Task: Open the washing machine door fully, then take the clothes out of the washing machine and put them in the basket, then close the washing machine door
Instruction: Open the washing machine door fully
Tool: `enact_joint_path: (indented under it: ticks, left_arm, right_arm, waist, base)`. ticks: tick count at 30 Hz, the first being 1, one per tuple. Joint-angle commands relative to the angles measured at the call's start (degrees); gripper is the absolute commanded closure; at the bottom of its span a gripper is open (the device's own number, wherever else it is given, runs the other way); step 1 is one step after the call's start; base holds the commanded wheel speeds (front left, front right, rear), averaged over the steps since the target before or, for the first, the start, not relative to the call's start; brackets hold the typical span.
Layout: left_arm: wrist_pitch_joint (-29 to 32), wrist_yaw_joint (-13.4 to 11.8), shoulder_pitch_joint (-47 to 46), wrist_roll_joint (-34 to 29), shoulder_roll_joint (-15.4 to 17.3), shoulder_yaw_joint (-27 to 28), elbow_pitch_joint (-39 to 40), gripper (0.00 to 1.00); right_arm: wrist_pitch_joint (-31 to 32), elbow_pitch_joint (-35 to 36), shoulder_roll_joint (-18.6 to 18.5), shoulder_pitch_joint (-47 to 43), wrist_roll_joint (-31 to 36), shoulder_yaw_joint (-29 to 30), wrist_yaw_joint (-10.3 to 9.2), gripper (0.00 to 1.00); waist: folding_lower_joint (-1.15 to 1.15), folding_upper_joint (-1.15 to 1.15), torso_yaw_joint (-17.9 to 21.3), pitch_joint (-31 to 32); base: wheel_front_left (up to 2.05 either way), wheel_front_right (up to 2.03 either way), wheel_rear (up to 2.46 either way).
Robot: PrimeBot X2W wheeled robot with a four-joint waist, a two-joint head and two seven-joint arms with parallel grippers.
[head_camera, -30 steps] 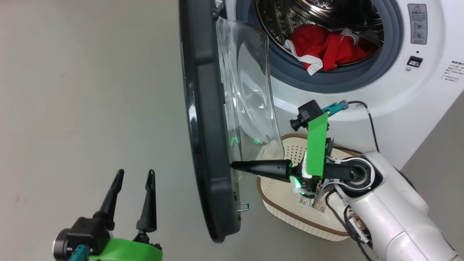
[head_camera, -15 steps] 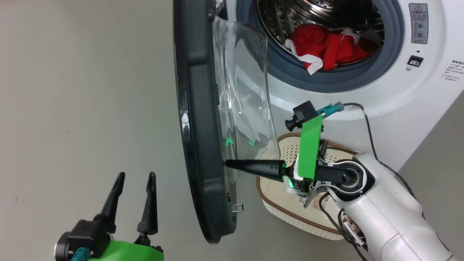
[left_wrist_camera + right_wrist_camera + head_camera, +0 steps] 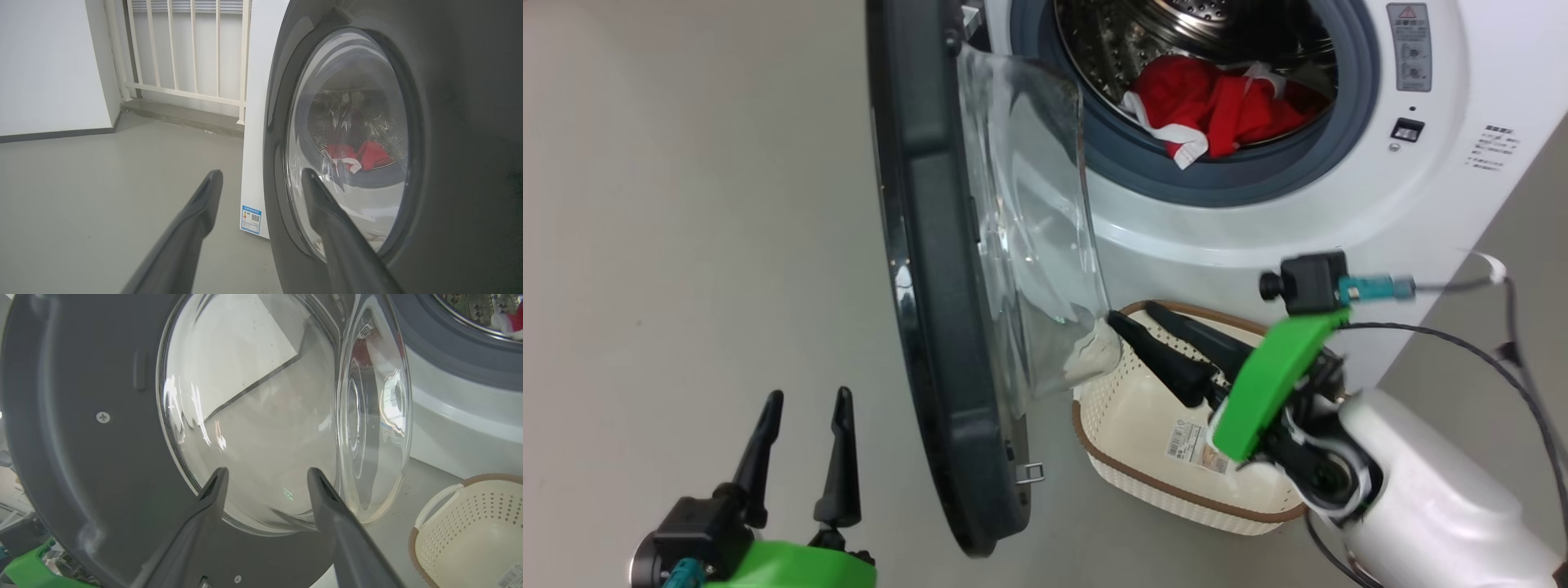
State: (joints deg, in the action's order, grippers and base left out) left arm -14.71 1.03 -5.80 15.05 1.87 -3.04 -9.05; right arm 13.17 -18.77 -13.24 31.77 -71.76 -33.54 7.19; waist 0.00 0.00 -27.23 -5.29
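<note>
Glossy black-rimmed round glass door (image 3: 931,286) stands half-open; red white-trimmed clothes (image 3: 1217,106) lie inside white front-loading washing machine (image 3: 1445,204). Right gripper (image 3: 1131,311) spread, empty, near cream perforated basket (image 3: 1176,494). Push dark inner rim outward, not the glass.

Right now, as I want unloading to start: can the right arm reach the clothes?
Probably yes: the washing machine door stands swung aside, nothing covers the clothes, and the open right gripper sits over the basket just below.
</note>
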Motion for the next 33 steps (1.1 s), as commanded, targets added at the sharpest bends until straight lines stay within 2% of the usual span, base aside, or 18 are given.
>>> enact_joint_path:
  ticks: [1,6,9,11,13,18,22,27,33]
  left_arm:
    - [-0.3,-0.2,-0.2,-0.5,1.0,2.4,1.1,0.00]
    - [-0.3,0.0,0.5,-1.3,1.0,3.2,1.0,0.00]
    - [-0.3,0.1,0.9,-1.4,1.0,3.6,1.0,0.00]
    - [-0.3,-0.1,1.3,-1.4,1.0,3.9,1.1,0.00]
    - [-0.3,-0.2,1.6,-1.4,1.0,4.1,1.2,0.00]
    - [-0.3,-0.3,1.9,-1.5,1.0,4.0,1.3,0.00]
    - [-0.3,-0.4,2.1,-1.9,1.0,3.8,1.3,0.00]
    - [-0.3,-0.4,2.3,-2.3,1.0,3.9,1.6,0.00]
    - [-0.3,-0.6,2.6,-2.4,1.0,4.1,1.9,0.00]
  right_arm:
    - [-3.7,0.9,-1.0,0.1,3.1,-2.0,0.30,0.00]
    - [-21.4,-7.0,-3.7,0.8,12.4,-8.1,0.30,0.00]
    - [-26.8,-12.6,-3.0,1.4,15.3,-9.0,0.30,0.00]
    - [-28.0,-17.4,-1.9,1.5,18.5,-7.2,0.30,0.00]
    - [-28.1,-17.6,-0.9,1.2,22.8,-1.3,0.30,0.00]
    - [-28.1,-12.1,3.4,-4.5,36.7,13.0,0.30,0.00]
    - [-28.2,-7.4,6.3,-9.3,45.2,19.6,0.30,0.00]
    - [-28.2,-5.5,8.2,-13.5,49.8,22.3,0.30,0.00]
    - [-28.2,-5.2,8.9,-15.6,50.4,22.5,0.30,0.00]
  waist:
    - [0.00,0.00,0.5,0.4]
    - [0.00,0.00,1.4,1.3]
    - [0.00,0.00,1.7,1.7]
    - [0.00,0.00,1.9,2.1]
    - [0.00,0.00,2.0,2.1]
    - [0.00,0.00,1.8,2.2]
    - [0.00,0.00,1.5,2.6]
    - [0.00,0.00,1.1,2.8]
    - [0.00,0.00,1.1,2.6]
  base:
    - [0.00,0.00,0.00]
    - [0.00,0.00,0.00]
    - [0.00,0.00,0.00]
    - [0.00,0.00,0.00]
    - [0.00,0.00,0.00]
    - [0.00,0.00,0.00]
    - [0.00,0.00,0.00]
    - [0.00,0.00,0.00]
    - [0.00,0.00,0.00]
